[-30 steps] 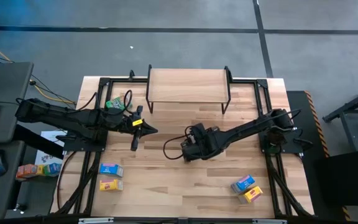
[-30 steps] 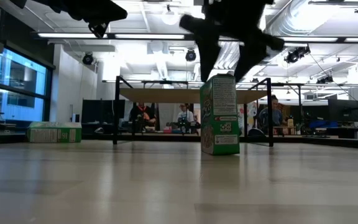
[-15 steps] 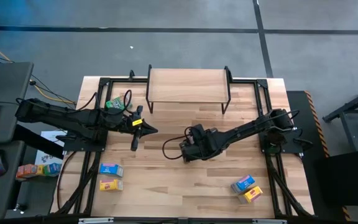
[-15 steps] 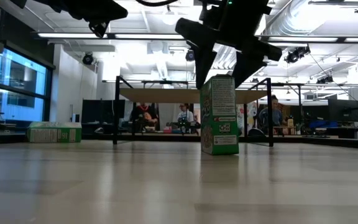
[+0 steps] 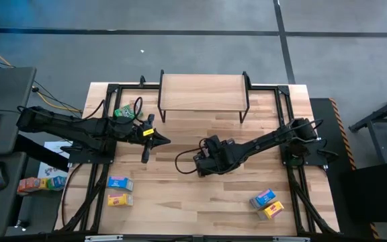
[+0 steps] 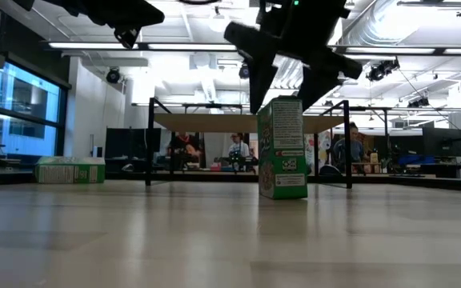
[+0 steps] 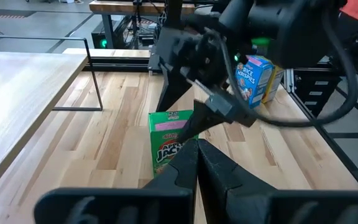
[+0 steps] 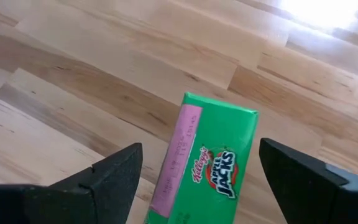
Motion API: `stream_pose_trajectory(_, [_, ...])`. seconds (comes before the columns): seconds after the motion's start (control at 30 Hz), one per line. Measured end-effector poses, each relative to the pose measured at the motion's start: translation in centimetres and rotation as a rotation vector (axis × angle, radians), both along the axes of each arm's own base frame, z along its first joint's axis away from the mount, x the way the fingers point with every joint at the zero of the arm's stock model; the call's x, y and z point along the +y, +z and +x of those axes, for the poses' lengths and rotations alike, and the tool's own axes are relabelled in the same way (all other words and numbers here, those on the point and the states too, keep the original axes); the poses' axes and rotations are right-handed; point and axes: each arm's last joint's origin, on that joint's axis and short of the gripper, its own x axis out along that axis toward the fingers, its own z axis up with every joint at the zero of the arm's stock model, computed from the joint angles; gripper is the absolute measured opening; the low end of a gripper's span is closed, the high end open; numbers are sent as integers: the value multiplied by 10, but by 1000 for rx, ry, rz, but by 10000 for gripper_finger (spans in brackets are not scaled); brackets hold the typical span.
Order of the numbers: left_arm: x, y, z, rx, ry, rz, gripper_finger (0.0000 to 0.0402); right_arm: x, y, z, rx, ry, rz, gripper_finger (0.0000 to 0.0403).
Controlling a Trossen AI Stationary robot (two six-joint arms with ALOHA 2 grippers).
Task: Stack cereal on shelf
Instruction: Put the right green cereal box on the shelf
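Right gripper (image 6: pixel 288 84) barely lower, fingers spread above upright Apple Jacks box (image 8: pixel 205 163)

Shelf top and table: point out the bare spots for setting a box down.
The shelf top is bare. So is the table between the blue and yellow pair at left and the pair at right. Crowded: the middle, where the open right gripper hangs over the upright green box.
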Motion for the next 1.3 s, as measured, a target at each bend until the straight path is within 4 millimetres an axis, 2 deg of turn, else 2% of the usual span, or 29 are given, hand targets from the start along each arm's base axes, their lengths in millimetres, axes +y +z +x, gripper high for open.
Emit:
stream_pose_trajectory(0.17, [0, 0, 0, 1, 0, 0, 0, 2, -16, 5, 43, 0, -1, 312])
stream_pose_trajectory(0.5, [0, 0, 0, 1, 0, 0, 0, 5, -18, 4, 47, 14, -6, 300])
stream_pose_trajectory(1.07, [0, -1, 0, 7, 1, 1, 0, 6, -16, -3, 149, 79, 12, 157])
stream_pose_trajectory(1.17, [0, -4, -1, 40, 1, 5, 0, 6, -10, -9, 196, 116, 23, 136])
stream_pose_trajectory(1.3, [1, -11, -4, 115, 7, 15, 0, 9, 10, -22, 256, 235, 43, 118])
